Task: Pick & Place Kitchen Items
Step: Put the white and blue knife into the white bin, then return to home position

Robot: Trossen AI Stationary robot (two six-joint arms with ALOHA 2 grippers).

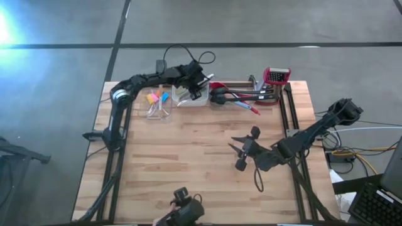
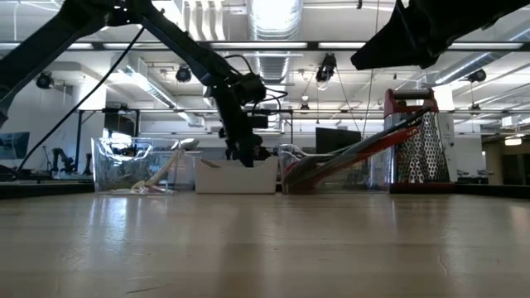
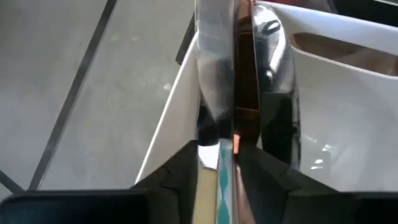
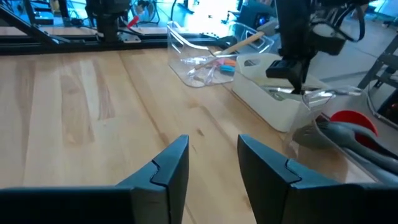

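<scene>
The high view looks straight down on the pale wooden counter point(image 1: 188, 163). The low view looks level across it. Both wrist views share the white rectangular plastic tray point(image 4: 273, 93), the left one very near.

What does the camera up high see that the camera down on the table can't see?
Only the high view shows the right gripper over bare wood, its fingers apart, and pink, blue and orange pieces in a clear bin.

Only the low view shows the ceiling lights of the room behind, and the box grater from its side.

Both show the left gripper at the white tray and the long-handled utensils beside it.
</scene>
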